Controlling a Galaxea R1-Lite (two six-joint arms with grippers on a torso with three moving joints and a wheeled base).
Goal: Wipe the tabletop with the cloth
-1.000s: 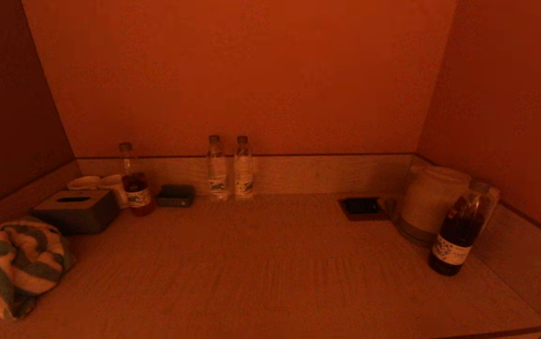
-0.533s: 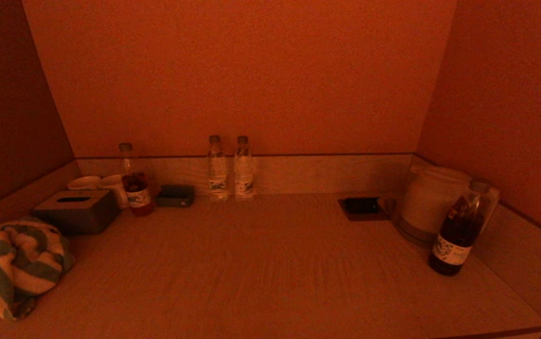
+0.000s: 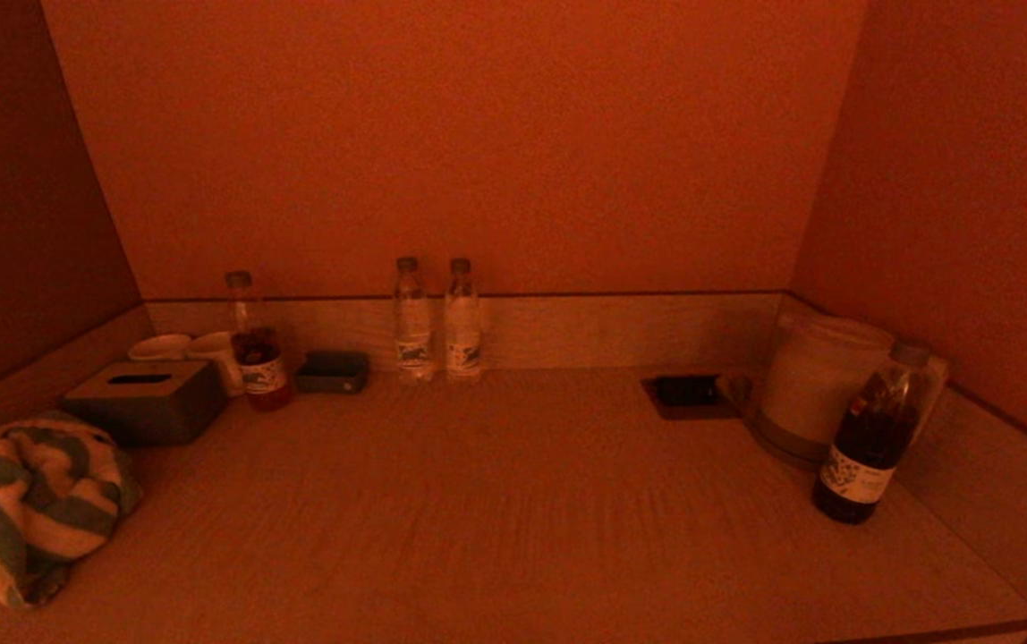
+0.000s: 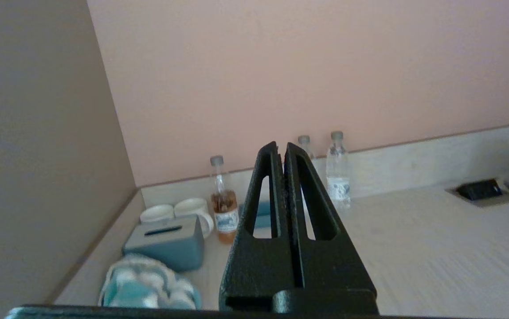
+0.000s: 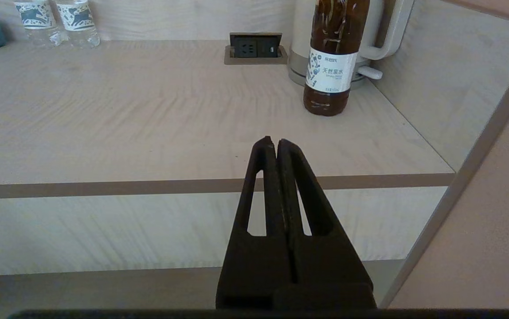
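Note:
A crumpled green-and-white striped cloth (image 3: pixel 35 505) lies at the near left of the wooden tabletop (image 3: pixel 513 501), in front of the tissue box. It also shows in the left wrist view (image 4: pixel 148 288). Neither gripper shows in the head view. My left gripper (image 4: pixel 281 148) is shut and empty, held in front of the tabletop and to the right of the cloth. My right gripper (image 5: pixel 273 141) is shut and empty, held before the tabletop's front edge (image 5: pixel 103 187) on the right side.
A grey tissue box (image 3: pixel 145 400), two white cups (image 3: pixel 196 349), a tea bottle (image 3: pixel 254 344), a small dark box (image 3: pixel 333 371) and two water bottles (image 3: pixel 437 322) line the back. A socket (image 3: pixel 688 394), a white kettle (image 3: pixel 813 385) and a dark bottle (image 3: pixel 871 434) stand right.

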